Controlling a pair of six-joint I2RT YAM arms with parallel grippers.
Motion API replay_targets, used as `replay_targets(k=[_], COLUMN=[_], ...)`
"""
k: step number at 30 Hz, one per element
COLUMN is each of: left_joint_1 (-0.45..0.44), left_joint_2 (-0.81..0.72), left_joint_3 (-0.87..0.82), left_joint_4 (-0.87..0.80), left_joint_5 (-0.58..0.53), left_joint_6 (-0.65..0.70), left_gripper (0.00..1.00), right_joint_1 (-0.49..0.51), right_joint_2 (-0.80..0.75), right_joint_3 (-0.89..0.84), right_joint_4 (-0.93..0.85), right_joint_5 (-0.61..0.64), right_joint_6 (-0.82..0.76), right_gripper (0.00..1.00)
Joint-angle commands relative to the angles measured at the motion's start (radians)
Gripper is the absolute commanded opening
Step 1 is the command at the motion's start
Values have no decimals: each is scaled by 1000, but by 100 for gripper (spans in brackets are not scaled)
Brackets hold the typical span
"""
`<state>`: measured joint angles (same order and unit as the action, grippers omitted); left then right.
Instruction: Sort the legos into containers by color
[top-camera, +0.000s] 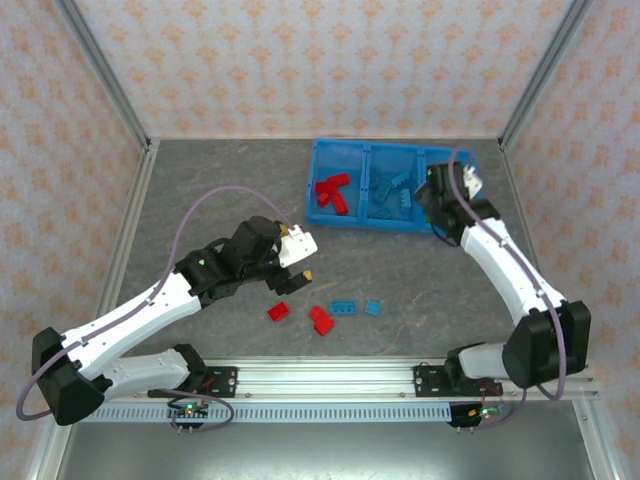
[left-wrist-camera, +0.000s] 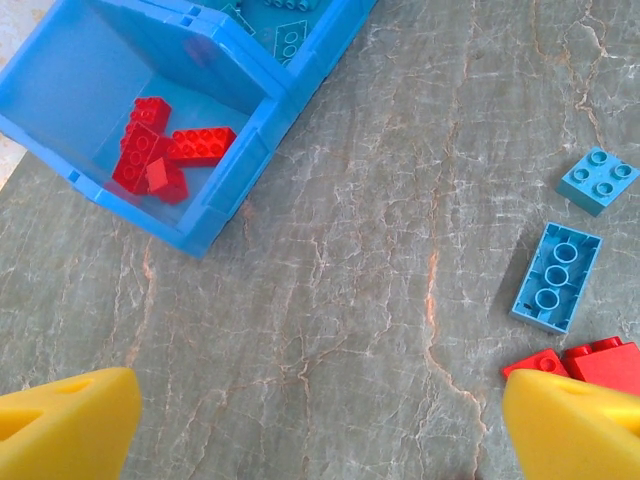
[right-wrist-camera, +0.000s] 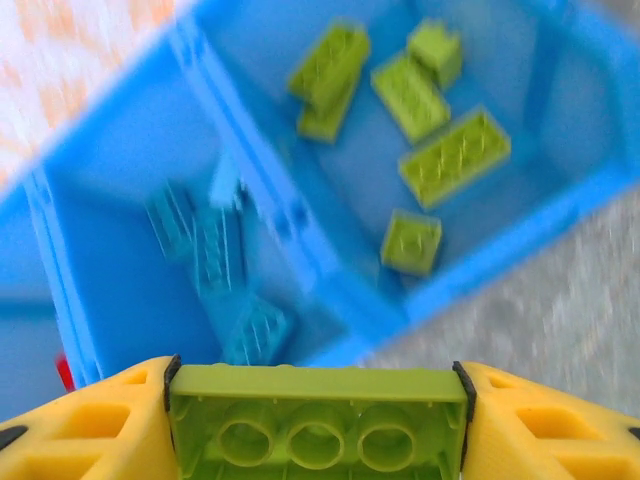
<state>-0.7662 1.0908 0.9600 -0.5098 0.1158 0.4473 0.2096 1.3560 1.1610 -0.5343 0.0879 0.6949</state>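
Note:
The containers are three compartments of one blue tray (top-camera: 318, 165). Red legos (top-camera: 332, 192) lie in the left one, light blue legos (top-camera: 392, 190) in the middle one, and lime green legos (right-wrist-camera: 440, 150) in the right one. My right gripper (right-wrist-camera: 316, 425) hangs over the tray's near wall, shut on a lime green lego (right-wrist-camera: 316, 400) held by its ends, hollow underside toward the camera. My left gripper (left-wrist-camera: 320, 440) is open above bare table. Loose on the table are three red legos (top-camera: 278, 312) (top-camera: 321, 319) and two light blue legos (top-camera: 345, 306) (top-camera: 373, 308).
The tray (left-wrist-camera: 250, 150) stands at the back right of the grey marbled table (top-camera: 220, 200), ringed by patterned walls and metal posts. In the left wrist view the loose light blue bricks (left-wrist-camera: 557, 277) and a red one (left-wrist-camera: 590, 362) lie right of the fingers.

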Motion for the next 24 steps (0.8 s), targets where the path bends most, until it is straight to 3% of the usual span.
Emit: replay_targets(k=[1,6,11,16,20,24], left_joint_1=[-7,-5,-5,-1,-1,-1], left_joint_2=[-22,-38,-52,-56,-60,-69], left_joint_3=[-13,-39,-52,-55,-50,-55], left_joint_4=[3,21,30,30,22,21], left_joint_5=[-15,-85,-117,-119,-115,-116], left_joint_6=[21,46,60,65,68,77], left_gripper=[94,94,94,94,94,94], right_joint_1=[-79,-166,-195,-196,-169,-69], right_joint_2=[99,333,467,449,381,223], right_joint_3=[53,237,388,410,371,239], right_joint_4=[93,67,19,-10,-36,-50], right_joint_5=[32,7,-119,-128,-144,-94], right_joint_6=[-49,-87,-70,-47,-88,-152], right_gripper=[60,62,74,91,92,91])
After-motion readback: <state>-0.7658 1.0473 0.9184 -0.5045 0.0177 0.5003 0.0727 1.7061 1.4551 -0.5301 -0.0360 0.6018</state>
